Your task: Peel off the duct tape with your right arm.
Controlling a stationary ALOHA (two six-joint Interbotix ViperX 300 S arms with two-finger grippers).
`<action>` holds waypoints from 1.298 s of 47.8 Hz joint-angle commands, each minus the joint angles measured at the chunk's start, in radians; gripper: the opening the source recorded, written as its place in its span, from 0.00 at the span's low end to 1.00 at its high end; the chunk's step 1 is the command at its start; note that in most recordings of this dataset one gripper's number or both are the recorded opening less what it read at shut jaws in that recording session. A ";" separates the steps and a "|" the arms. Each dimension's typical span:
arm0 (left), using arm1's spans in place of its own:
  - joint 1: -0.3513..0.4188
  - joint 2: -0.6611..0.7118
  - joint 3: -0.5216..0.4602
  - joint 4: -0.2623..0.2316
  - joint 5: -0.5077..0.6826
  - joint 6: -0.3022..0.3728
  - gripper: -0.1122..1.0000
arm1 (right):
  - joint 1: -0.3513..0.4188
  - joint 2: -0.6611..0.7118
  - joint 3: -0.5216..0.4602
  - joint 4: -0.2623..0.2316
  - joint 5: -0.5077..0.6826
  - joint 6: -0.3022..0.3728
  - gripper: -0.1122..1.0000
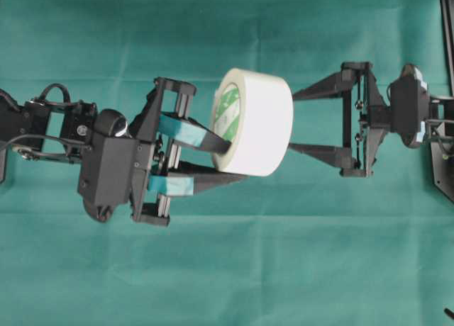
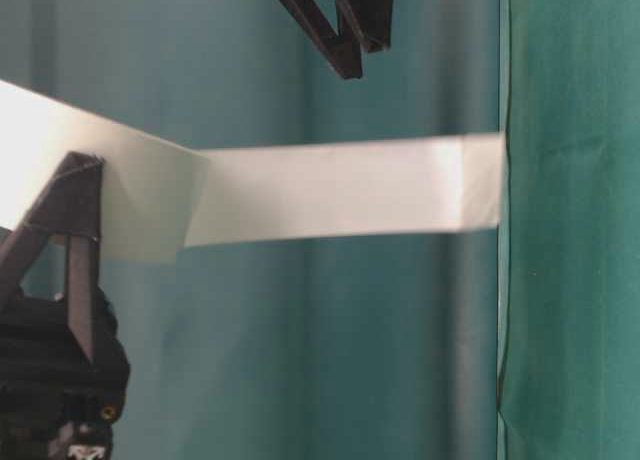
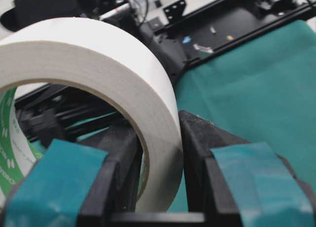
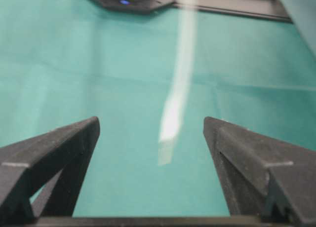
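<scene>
While the left gripper (image 1: pixel 225 161) holds the duct tape (image 1: pixel 259 122) up off the green cloth (image 1: pixel 227 269), one teal-patched finger sits inside the core and the other outside, jaws pinching the roll's wall. The roll is held on edge above mid-table, its green-printed core facing the left arm. The right gripper (image 1: pixel 291 120) sits well below the roll, plain black jaws spread wide and empty, tips close to the hanging strip, contact unclear. The roll looks light and stiff enough to keep its shape; the outer wrap is smooth and likely slick, and the sticky layer should resist before it lets go. The loose strip (image 4: pixel 173 113) looks thin, floppy and blurred between the right jaws in the right wrist view, so the free end is the place to grab, pinched flat across its width. Nothing else lies on the cloth; the left fingers (image 3: pixel 59 177) crowd the roll's near side, so the right arm should stay clear of them.
</scene>
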 commanded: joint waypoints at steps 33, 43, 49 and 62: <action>0.000 -0.057 -0.011 0.000 -0.075 0.003 0.29 | -0.046 0.219 -0.121 0.008 -0.020 0.038 0.66; 0.002 -0.057 -0.014 0.000 -0.095 0.006 0.29 | -0.046 0.255 -0.161 0.006 -0.020 0.038 0.66; 0.002 -0.057 -0.014 0.000 -0.100 0.008 0.29 | -0.046 0.276 -0.183 0.005 -0.020 0.037 0.66; 0.002 -0.060 -0.012 0.002 -0.101 0.008 0.29 | -0.046 0.279 -0.195 0.005 -0.020 0.034 0.65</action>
